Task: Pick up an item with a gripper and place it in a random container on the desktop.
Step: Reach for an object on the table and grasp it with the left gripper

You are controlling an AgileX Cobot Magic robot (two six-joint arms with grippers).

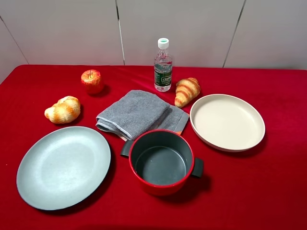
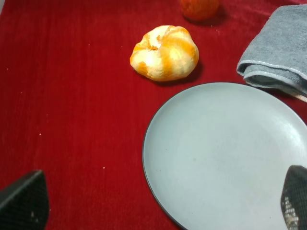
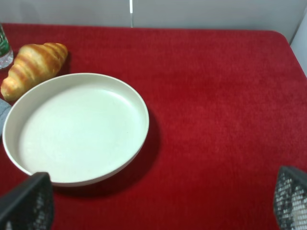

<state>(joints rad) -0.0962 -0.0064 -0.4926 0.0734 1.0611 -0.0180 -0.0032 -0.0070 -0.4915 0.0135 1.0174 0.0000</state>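
Observation:
The red apple (image 1: pixel 91 80) sits at the back left of the red desktop (image 1: pixel 268 191); its lower part also shows at the edge of the left wrist view (image 2: pixel 199 7). The red pot (image 1: pixel 163 188) with a dark grey inside stands empty at the front centre. Neither arm shows in the exterior high view. My left gripper (image 2: pixel 158 199) is open and empty, above the grey plate's near rim and well short of the apple. My right gripper (image 3: pixel 158 199) is open and empty, near the cream dish.
A grey plate (image 1: pixel 62 167) lies front left and a cream dish (image 1: pixel 227 121) to the right. One croissant (image 1: pixel 63 109) is left, another (image 1: pixel 186 91) is behind the dish. A folded grey towel (image 1: pixel 136 113) and a water bottle (image 1: pixel 163 65) sit behind the pot.

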